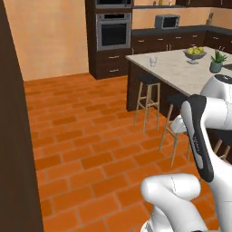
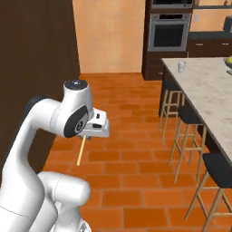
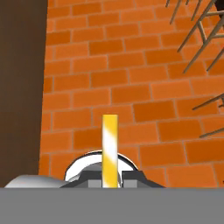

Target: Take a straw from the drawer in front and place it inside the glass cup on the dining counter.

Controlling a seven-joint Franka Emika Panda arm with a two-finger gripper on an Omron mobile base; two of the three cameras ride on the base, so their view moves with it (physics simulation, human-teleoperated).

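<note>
My gripper (image 3: 109,178) is shut on the straw (image 3: 109,146), a thin pale yellow stick that stands up between the finger tips over the orange brick floor. From the right base, the straw (image 2: 81,151) hangs down and slightly left from the gripper (image 2: 85,136), at about mid height above the floor. The glass cup (image 1: 153,61) is a small clear tumbler near the far left corner of the beige dining counter (image 1: 174,72). It also appears as the glass cup (image 2: 181,66) on the dining counter (image 2: 210,93), far ahead and to the right of the gripper. The drawer is out of view.
A dark brown cabinet side (image 2: 36,54) stands close on the left. Several bar stools (image 2: 179,115) line the counter's near side. A fruit bowl (image 1: 195,53) and a plant pot (image 1: 217,62) sit on the counter. The orange brick floor (image 1: 90,136) lies open up to the oven (image 1: 113,31).
</note>
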